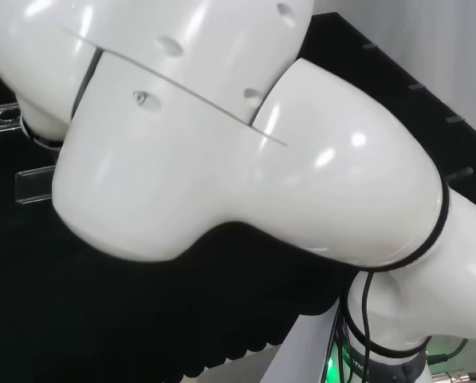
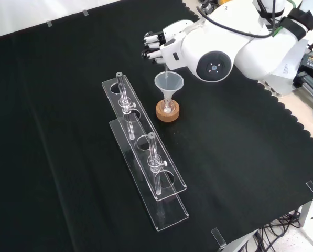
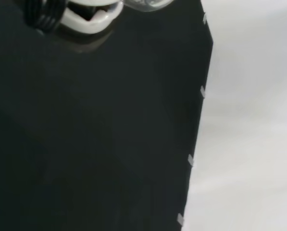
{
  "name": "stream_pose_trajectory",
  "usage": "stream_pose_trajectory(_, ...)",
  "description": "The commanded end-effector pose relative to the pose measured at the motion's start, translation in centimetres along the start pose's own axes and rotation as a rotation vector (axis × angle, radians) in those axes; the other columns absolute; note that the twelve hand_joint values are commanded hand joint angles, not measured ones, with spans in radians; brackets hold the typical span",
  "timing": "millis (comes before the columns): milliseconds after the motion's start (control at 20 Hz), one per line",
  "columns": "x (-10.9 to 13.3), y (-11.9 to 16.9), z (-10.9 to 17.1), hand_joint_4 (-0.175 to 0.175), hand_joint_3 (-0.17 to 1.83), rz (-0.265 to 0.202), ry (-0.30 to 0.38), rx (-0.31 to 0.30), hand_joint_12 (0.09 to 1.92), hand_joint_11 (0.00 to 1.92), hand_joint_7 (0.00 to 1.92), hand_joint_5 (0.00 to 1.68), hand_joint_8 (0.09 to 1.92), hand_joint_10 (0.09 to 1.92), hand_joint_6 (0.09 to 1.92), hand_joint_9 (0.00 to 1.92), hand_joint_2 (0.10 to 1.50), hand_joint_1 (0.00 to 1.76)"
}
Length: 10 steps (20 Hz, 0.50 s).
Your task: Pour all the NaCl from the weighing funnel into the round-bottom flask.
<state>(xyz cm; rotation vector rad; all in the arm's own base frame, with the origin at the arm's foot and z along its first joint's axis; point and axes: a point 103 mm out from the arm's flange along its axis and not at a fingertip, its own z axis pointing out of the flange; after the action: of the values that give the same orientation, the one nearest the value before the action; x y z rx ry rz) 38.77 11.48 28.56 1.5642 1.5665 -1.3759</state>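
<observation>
Acrylic rack (image 2: 146, 157) foreground; robot hand (image 2: 155, 47), fingers curled on weighing funnel (image 2: 166, 71), at 12 o'clock above funnel (image 2: 169, 84); misalignment risks spilling NaCl.

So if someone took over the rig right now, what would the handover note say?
Hand: fingers curled, above the funnel; a thin clear piece hangs from it toward the funnel mouth, too faint to identify.
Funnel sits in the flask on its cork ring.
One clear two-tier rack with glass pieces stands left of it in the front view.
Done: hand is in place over the funnel.
Left: cannot tell how much salt is still to go; check before ending the pour.
</observation>
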Motion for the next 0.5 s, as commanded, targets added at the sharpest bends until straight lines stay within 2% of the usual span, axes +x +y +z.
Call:
stream_pose_trajectory(50, 0.19, -0.29, -0.91, 0.175, 0.59, 0.003, -0.047, 0.007, 1.11, 0.72, 0.5, 1.2, 0.66, 0.38, 0.77, 0.86, 0.72, 1.1)
stream_pose_trajectory(500, 0.1, -0.31, -0.97, 0.175, 0.59, 0.004, -0.057, 0.019, 1.11, 0.71, 0.5, 1.2, 0.66, 0.38, 0.77, 0.85, 0.72, 1.1)
